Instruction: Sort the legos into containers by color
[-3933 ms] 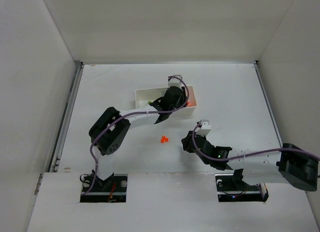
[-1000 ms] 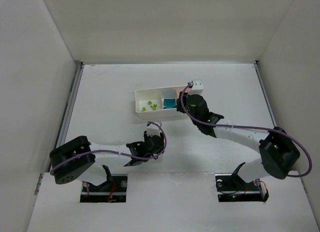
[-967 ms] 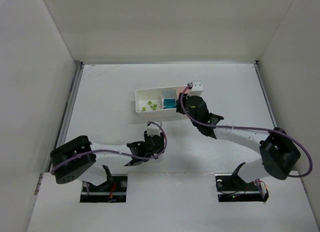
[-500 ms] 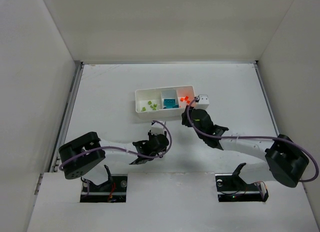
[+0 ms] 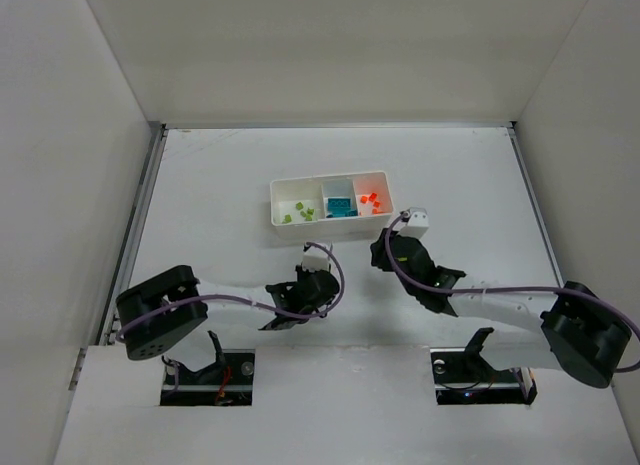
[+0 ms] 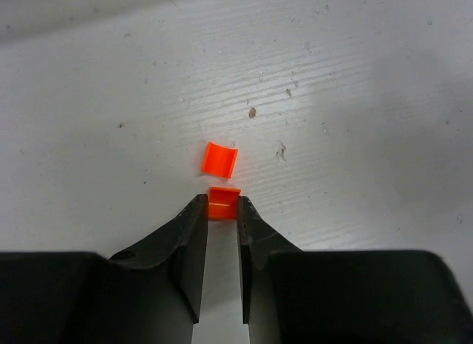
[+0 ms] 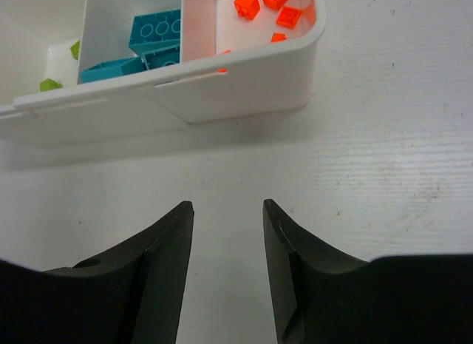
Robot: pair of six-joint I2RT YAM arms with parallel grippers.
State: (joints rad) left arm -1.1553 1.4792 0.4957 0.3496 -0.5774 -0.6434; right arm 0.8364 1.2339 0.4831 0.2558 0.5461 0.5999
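Note:
The white tray [image 5: 331, 220] has three compartments: lime green legos [image 5: 297, 215] on the left, teal legos [image 5: 340, 206] in the middle, orange-red legos [image 5: 370, 200] on the right. It also shows in the right wrist view [image 7: 244, 81]. My left gripper [image 6: 222, 203] is shut on an orange-red lego [image 6: 223, 203] at the table surface. A second orange-red lego [image 6: 219, 158] lies just beyond it. My right gripper [image 7: 228, 209] is open and empty, just in front of the tray's near wall. In the top view the left gripper [image 5: 318, 277] hides both loose legos.
White walls enclose the table on the left, back and right. A metal rail [image 5: 135, 230] runs along the left edge. The right arm [image 5: 480, 300] lies low across the near right of the table.
My right gripper has drawn back from over the tray's right compartment toward the near side. Orange-red legos now show there. My left gripper has shifted slightly right.

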